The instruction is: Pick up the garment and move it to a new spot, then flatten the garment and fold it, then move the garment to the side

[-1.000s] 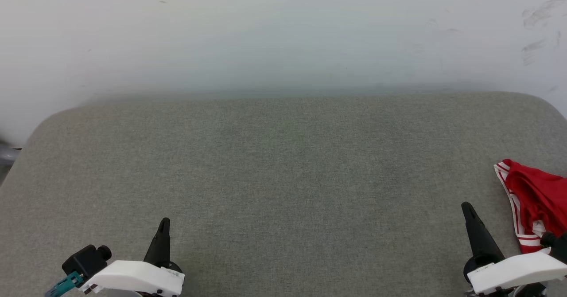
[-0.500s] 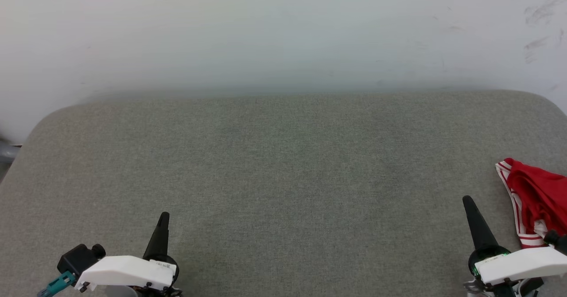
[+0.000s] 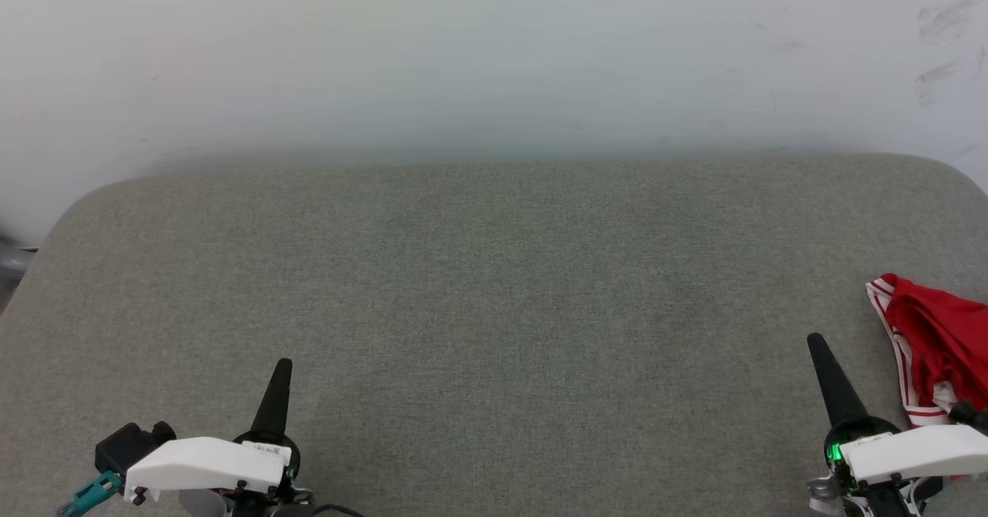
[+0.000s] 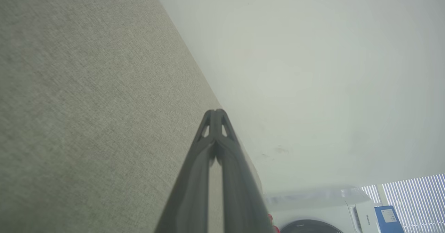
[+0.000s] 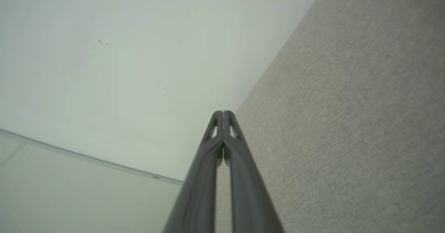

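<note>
Grey cushion [image 3: 494, 309] holds the garment [image 3: 942, 332] bunched at right, lying near-to-far.

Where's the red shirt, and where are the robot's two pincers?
red shirt [image 3: 942, 332], head view, on its bunched red cloth.
left pincer [image 3: 283, 364], head view, at its shut fingertips.
right pincer [image 3: 813, 339], head view, at its shut fingertips.

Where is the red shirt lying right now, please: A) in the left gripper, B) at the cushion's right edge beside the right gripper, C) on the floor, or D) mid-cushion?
B: the red shirt lies bunched at the right edge of the grey cushion, next to the shut right gripper.
</note>
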Robot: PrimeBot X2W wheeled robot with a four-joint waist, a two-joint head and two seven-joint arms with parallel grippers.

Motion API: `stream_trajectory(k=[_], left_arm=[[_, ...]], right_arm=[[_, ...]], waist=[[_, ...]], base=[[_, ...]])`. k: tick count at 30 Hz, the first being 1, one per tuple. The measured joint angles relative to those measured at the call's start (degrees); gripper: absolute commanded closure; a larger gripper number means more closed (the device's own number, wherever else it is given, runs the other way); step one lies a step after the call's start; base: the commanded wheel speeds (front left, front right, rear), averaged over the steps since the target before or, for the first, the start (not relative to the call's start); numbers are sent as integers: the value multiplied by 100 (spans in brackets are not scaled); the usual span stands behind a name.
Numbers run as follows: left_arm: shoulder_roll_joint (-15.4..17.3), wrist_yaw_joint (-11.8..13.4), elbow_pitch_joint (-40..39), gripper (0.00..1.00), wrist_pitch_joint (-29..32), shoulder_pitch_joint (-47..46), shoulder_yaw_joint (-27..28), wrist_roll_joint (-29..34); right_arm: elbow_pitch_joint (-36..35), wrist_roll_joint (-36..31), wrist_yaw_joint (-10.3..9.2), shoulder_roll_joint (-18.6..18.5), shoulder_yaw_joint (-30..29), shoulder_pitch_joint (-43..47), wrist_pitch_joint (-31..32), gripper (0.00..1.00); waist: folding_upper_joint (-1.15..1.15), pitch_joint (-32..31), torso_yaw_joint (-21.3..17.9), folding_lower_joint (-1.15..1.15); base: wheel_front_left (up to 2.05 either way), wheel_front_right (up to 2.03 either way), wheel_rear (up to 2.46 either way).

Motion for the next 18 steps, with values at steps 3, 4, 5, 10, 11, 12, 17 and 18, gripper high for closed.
stream_trajectory(k=[3,4,5,10,11,12,17,18], left_arm=[[-13,-21,5,100,43,-17,24,-151],[-19,-22,8,100,52,-23,35,-203],[-20,-23,9,100,70,-28,42,-258],[-37,-73,22,100,141,-58,93,-497],[-43,-74,22,100,144,-74,101,-547],[-48,-75,24,100,155,-89,113,-597],[-71,-122,33,100,220,-120,168,-821],[-75,-123,35,100,243,-125,179,-869]], right_arm=[[35,177,0,0,-7,-23,15,100],[44,227,0,0,-8,-33,24,100],[58,282,0,0,-10,-52,25,100],[108,554,0,0,-16,-99,32,100],[121,606,0,0,-18,-103,33,100],[132,656,0,0,-20,-112,36,100],[185,913,0,0,-25,-176,58,100],[197,960,0,0,-27,-188,59,100]], waist=[[0,9,2,0],[0,11,3,0],[0,14,4,0],[0,29,7,0],[0,32,8,0],[0,35,9,-1],[0,49,12,-1],[0,52,13,-1]], base=[[0,0,0],[0,0,0],[0,0,0],[0,0,0],[0,0,0],[0,0,0],[0,0,0],[0,0,0]])
